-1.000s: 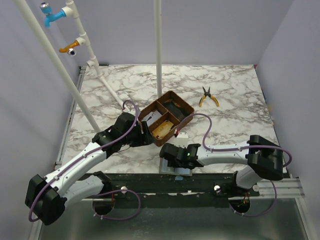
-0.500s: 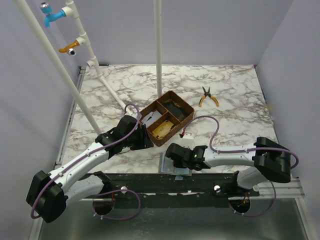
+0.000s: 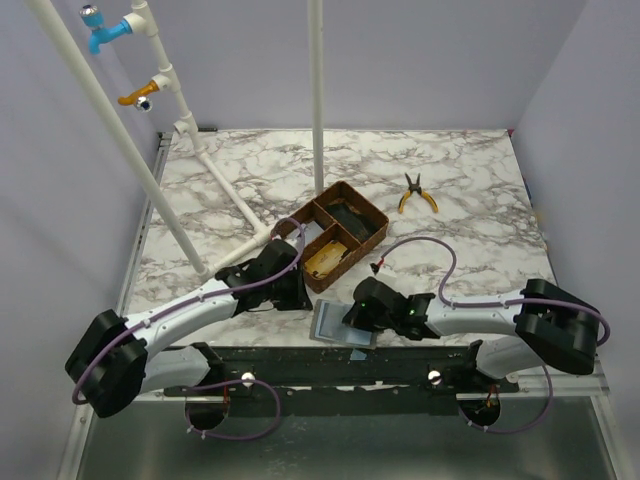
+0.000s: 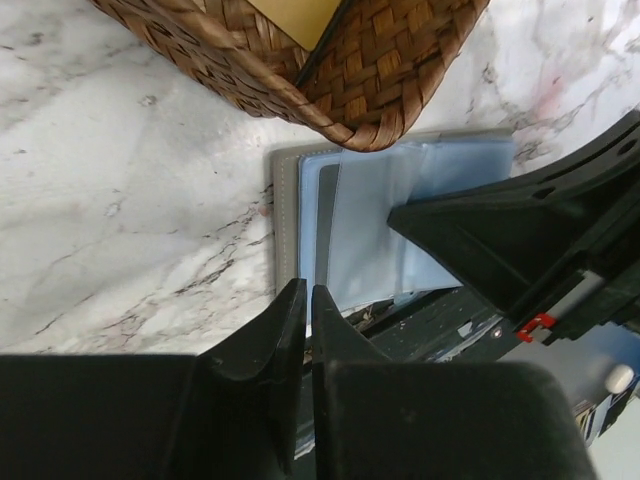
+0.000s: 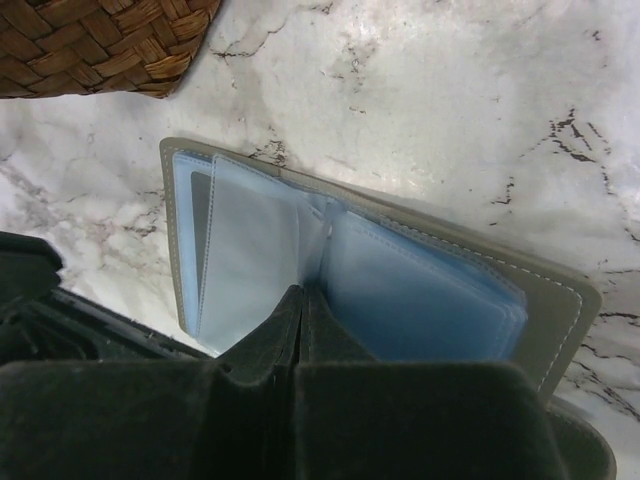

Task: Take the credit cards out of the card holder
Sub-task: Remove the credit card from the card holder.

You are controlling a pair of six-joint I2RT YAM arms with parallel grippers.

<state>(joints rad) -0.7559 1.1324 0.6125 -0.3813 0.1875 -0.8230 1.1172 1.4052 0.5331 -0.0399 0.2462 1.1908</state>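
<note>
At near table [image 3: 470,200] edge: card holder [image 3: 332,325] open; left pincer [image 4: 303,292], right pincer [image 5: 303,296] pressed together over it.

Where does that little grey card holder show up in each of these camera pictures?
Top external: the card holder lies open low in the centre, just below the brown woven tray.
Left wrist: the card holder sits in the middle, its pale blue sleeves under the tray's corner.
Right wrist: the card holder fills the middle, sleeves fanned.
Shared landmark: the tray, close to it in all three.
</note>
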